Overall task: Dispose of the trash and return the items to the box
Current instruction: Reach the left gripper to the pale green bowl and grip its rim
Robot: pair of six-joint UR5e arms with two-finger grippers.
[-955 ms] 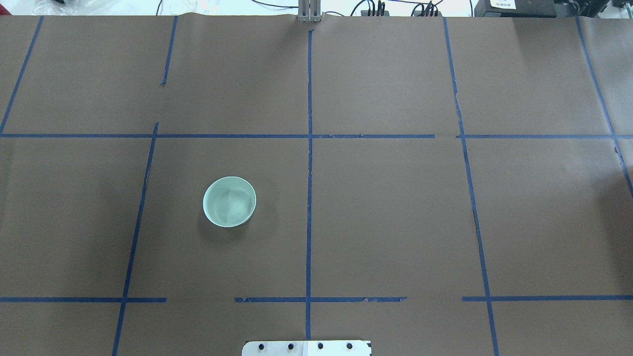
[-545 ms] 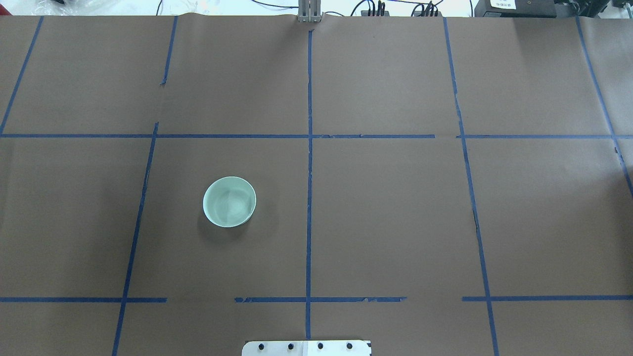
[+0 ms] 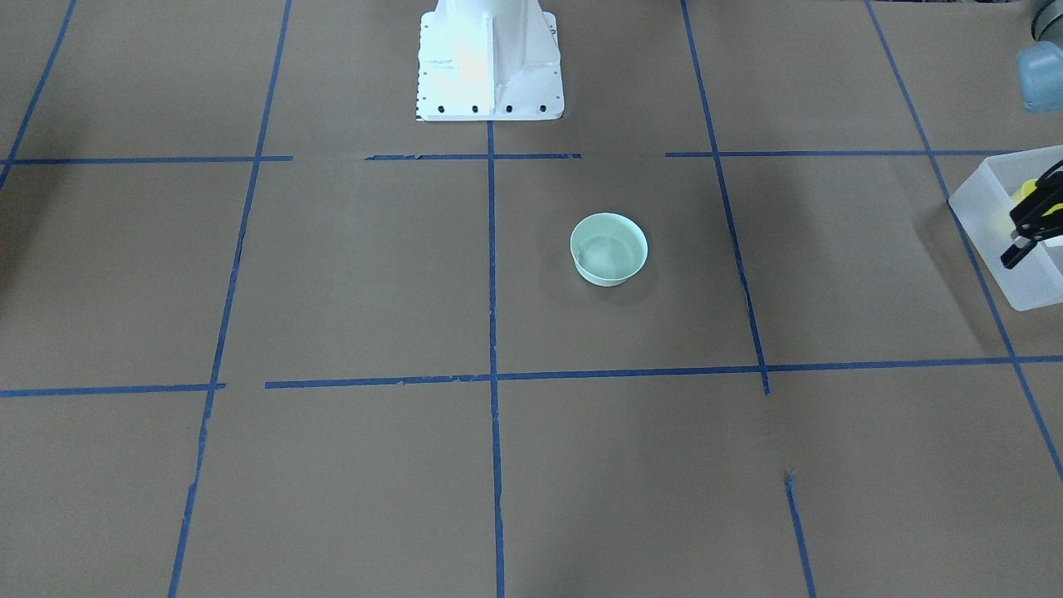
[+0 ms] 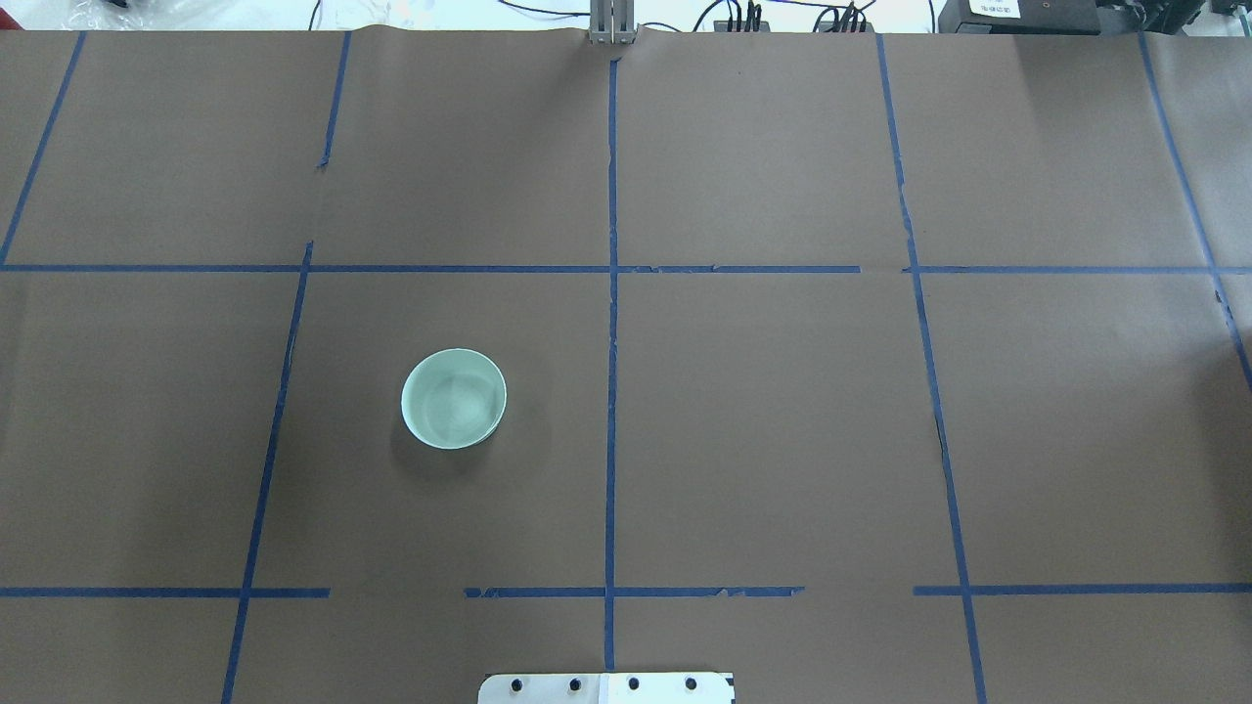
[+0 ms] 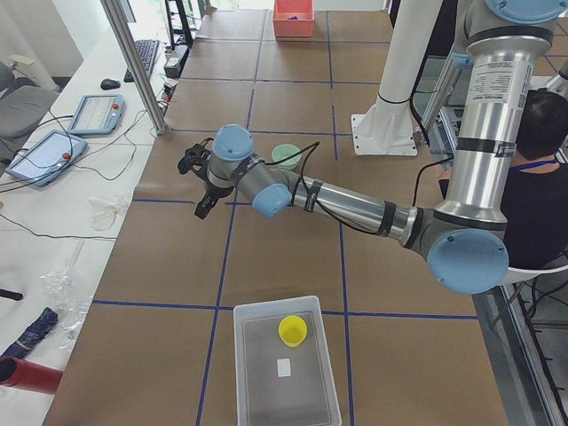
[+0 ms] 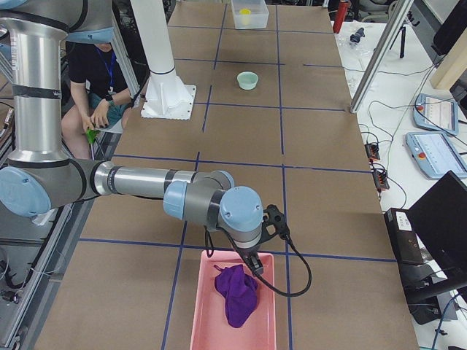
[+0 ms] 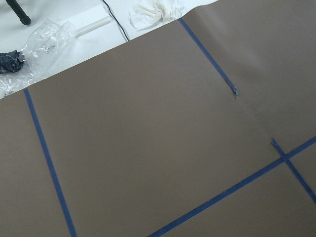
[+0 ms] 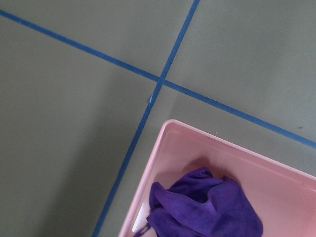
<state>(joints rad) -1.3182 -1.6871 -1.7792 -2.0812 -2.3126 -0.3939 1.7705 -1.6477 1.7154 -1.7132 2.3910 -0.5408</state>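
Three items show. The bowl [image 4: 454,399] stands upright and alone on the worktop [image 4: 782,411], inside a taped square on the robot's left of the centre line and well apart from the base [image 3: 490,58]. The cup [image 5: 292,330] sits inside the box [image 5: 241,373] at the worktop's left end, in the part of the box nearer the bowl. The left hand [image 5: 197,184] hangs raised over the worktop, apart from both bowl and cup. How far its fingers are spread cannot be told. The right hand [image 6: 255,261] hangs over a pink tray [image 8: 237,158] at the worktop's right end, high above a crumpled purple cloth [image 8: 207,207] lying in it. Only the side view shows this hand, so its opening cannot be told either.
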